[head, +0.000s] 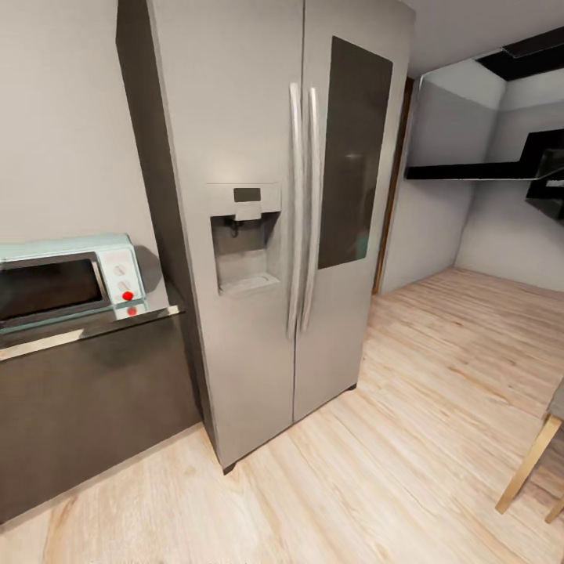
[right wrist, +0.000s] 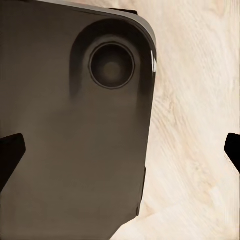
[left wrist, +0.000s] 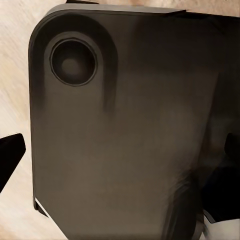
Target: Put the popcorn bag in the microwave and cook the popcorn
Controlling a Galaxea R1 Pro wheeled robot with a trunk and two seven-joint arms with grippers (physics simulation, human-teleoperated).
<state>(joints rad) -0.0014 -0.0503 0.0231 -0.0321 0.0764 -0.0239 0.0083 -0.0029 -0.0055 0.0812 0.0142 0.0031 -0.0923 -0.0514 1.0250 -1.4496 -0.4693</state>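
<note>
Microwave (head: 66,280) sits at the end of the worktop (head: 94,329), right by the edge next to the fridge. It's a small boxy mint-blue unit, long axis running along the worktop, its dark glass door shut and facing out into the room, two white knobs and a red dot on the panel at the fridge end. The worktop is glossy grey, mirroring that red dot, over dark brown cabinet fronts (head: 86,407).

Just beside it stands a tall brushed-steel double-door fridge (head: 274,219), with paired vertical handles, a water dispenser recess and a dark glass panel. Pale wood-plank floor (head: 439,392) runs beyond, with a light wooden leg (head: 529,462) at the edge.

Left claw (left wrist: 122,162): black finger tips set wide apart over a dark rounded base panel, nothing between them. Right claw (right wrist: 122,155): likewise spread wide, gripping nothing.
</note>
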